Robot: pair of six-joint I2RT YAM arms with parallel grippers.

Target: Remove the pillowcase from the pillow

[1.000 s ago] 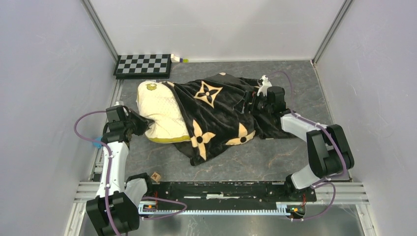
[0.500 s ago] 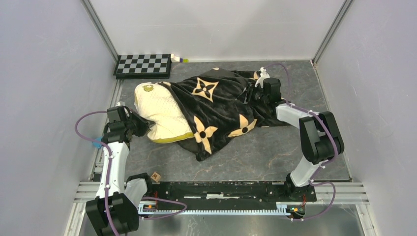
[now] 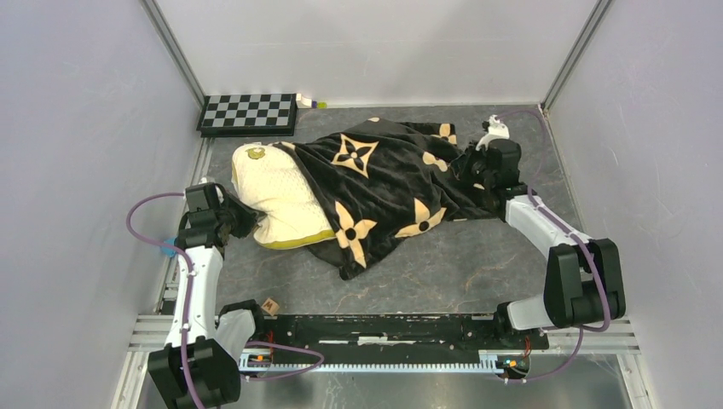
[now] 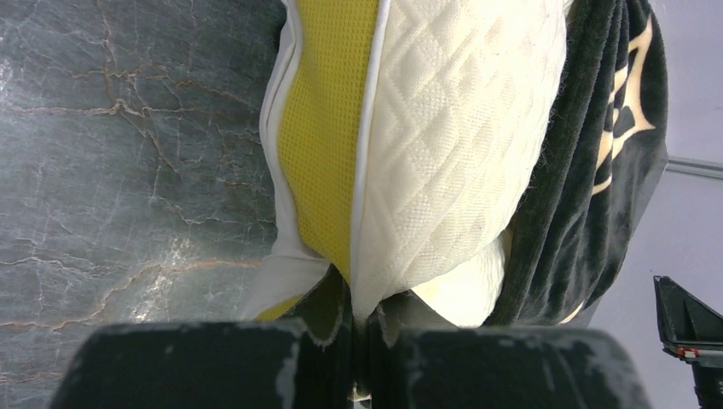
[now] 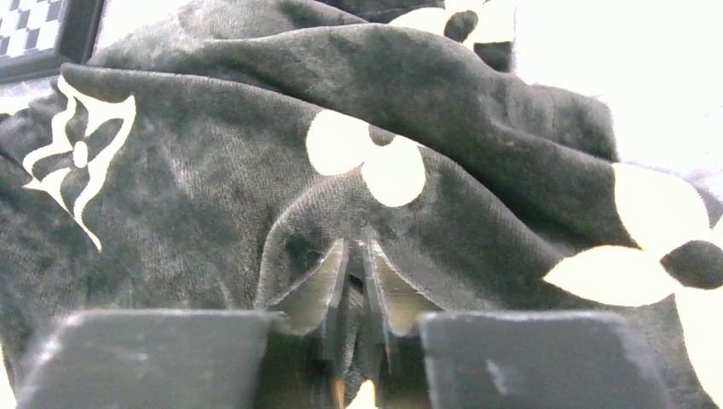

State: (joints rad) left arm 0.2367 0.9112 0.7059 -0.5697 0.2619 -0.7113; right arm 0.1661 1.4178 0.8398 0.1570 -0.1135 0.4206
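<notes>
The pillow (image 3: 281,192) lies near the checkerboard (image 3: 248,112), partly inside the pillowcase (image 3: 384,183). The left gripper (image 4: 358,311) pinches the pillow's bare end. The right gripper (image 5: 358,273) is nearly shut but empty, just over the pillowcase at the end farthest from the checkerboard.

- Left arm (image 3: 194,285): white tubular links, black joint housings; purple cable (image 3: 130,220) with a blue tag; mounted at the left end of the black base rail (image 3: 384,328).
- Right arm (image 3: 533,223): matching white links, black joints and purple cable (image 3: 604,277); mounted at the rail's right end.
- Left pincer (image 4: 360,341) and right pincer (image 5: 356,264): matt black blocks with pale, scuffed edges.
</notes>
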